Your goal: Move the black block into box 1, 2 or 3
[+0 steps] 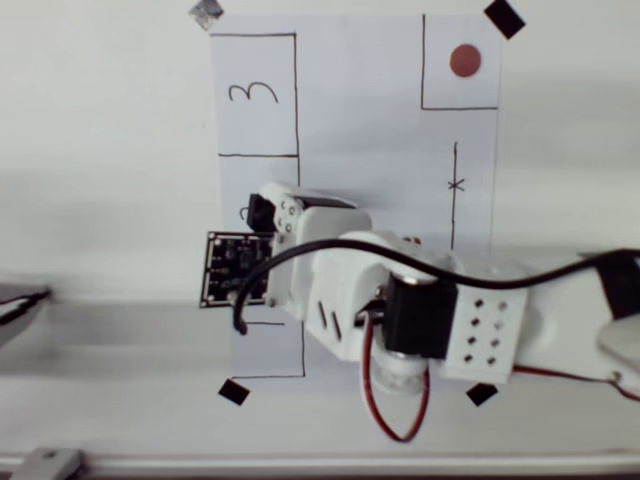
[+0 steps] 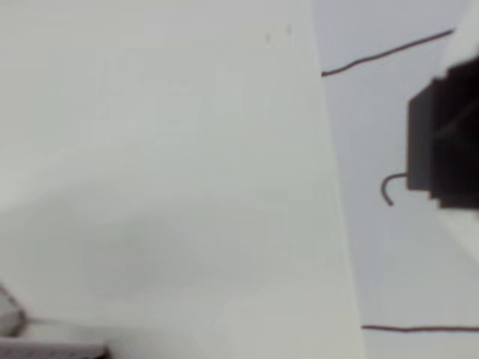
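— Where's the gripper (image 1: 262,215) now?

— Low over the middle rectangle on the paper sheet (image 1: 380,130), seen from overhead. The arm (image 1: 400,300) reaches in from the right and its white head covers most of that outline.

— Open or shut? Holding anything?

— In the wrist view a dark squarish thing (image 2: 441,146) sits at the right edge against a pale finger. I take it for the black block, gripped, but how wide the jaws stand I can't tell.

— And under it?

— The box (image 2: 397,202), by my reading: two inked lines run above and below, with a curl of handwriting between, likely the numeral 2. The block hangs over that space, which suits a drop there.

— The rest?

— Box 3 (image 1: 255,95) lies further up the sheet, the red dot (image 1: 465,60) in its own outline top right. Tape squares (image 1: 504,18) pin the corners to the counter (image 1: 100,150).
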Tool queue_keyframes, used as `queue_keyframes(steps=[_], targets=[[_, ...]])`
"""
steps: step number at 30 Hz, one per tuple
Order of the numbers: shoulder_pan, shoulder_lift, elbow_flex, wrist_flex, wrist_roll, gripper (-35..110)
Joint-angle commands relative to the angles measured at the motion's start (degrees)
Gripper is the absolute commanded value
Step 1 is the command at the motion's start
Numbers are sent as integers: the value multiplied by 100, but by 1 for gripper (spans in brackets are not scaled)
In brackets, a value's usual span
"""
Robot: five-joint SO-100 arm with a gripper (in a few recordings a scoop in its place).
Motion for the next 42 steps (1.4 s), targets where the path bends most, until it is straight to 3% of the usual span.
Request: queue_keyframes(steps=[1, 13, 24, 30, 42], targets=[[105, 97, -360, -53, -70, 0], [88, -105, -360, -220, -97, 1], [79, -114, -404, -229, -53, 25], [53, -53, -387, -211, 44, 25], [-167, 1696, 1529, -211, 158, 25]])
